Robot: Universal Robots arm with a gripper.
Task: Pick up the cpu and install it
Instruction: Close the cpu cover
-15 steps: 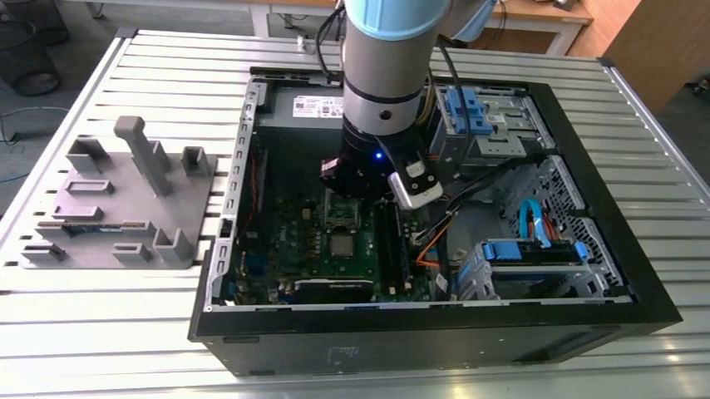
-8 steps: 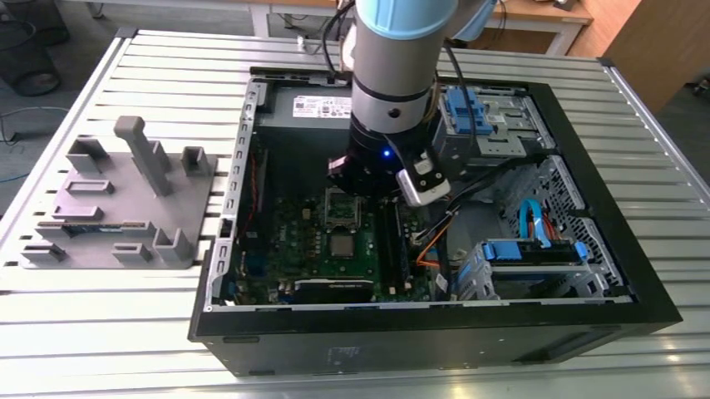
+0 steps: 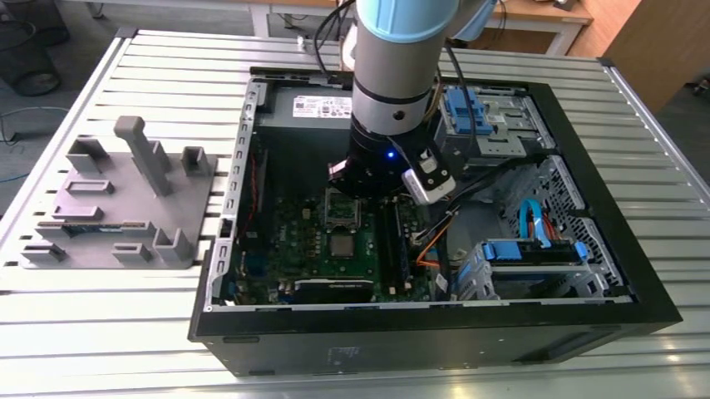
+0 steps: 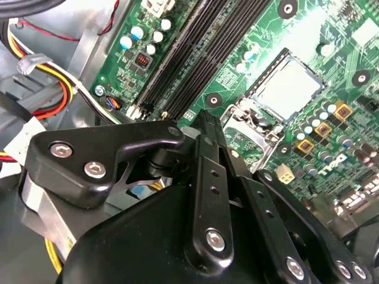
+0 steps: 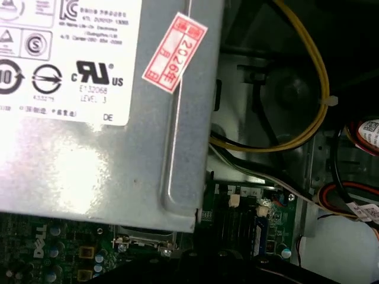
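The cpu point(image 4: 289, 89), a small flat square with a silver-grey top, lies flat in the socket on the green motherboard point(image 4: 331, 53). In the exterior view the cpu point(image 3: 341, 244) sits mid-board, with the metal socket frame point(image 3: 342, 208) swung open just behind it. My gripper point(image 3: 364, 191) hangs over the board beside the frame, apart from the cpu. In the second wrist view the gripper point(image 4: 204, 127) shows as black linkages in the foreground, and the cpu lies beyond it, untouched.
The board sits inside an open black computer case point(image 3: 621, 274) on a slatted metal table. A silver power supply point(image 5: 89, 148) is close to the arm. Loose yellow, red and orange cables point(image 4: 41, 89) lie beside the board. A grey block-studded tray point(image 3: 122, 199) stands at the exterior view's left.
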